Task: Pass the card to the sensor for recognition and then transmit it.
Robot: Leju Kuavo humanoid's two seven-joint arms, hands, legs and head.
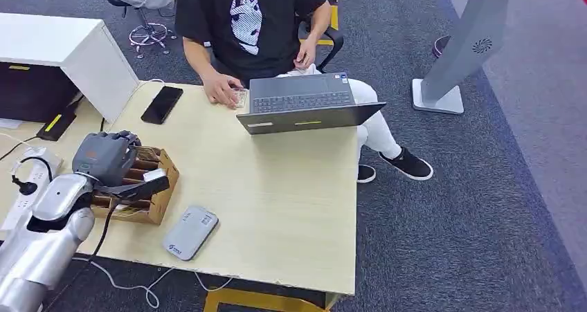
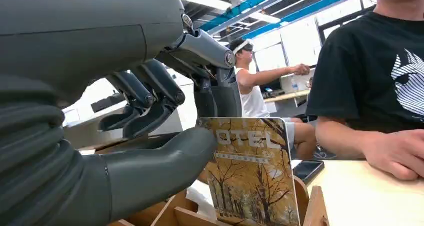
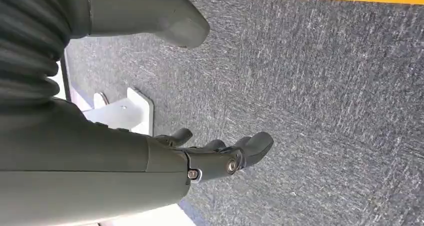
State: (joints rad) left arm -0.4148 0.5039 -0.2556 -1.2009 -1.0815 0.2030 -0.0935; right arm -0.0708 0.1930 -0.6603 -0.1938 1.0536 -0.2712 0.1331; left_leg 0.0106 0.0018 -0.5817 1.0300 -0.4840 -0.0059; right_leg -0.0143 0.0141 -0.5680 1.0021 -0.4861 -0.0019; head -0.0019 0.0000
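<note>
Grey and ribbed, the robot's left hand (image 1: 107, 156) sits over the brown cardboard slotted card holder (image 1: 149, 187) near the left side of the pale wooden table (image 1: 277, 208). A flat grey card sensor (image 1: 190, 232) lies just beside the holder, and a person in a black T-shirt (image 1: 242, 21) sits at a grey laptop (image 1: 304, 103).

From the left wrist, the thumb (image 2: 165, 161) touches a yellow hotel card with autumn trees (image 2: 252, 173) standing in the holder; whether the fingers (image 2: 145, 105) grip it I cannot tell.

From the right wrist, the right hand (image 3: 210, 158) hangs over dark grey carpet (image 3: 325, 110), fingers apart, holding nothing.

card (image 2: 252, 173) — letters "OTEL" across its top, smaller print unreadable
</note>
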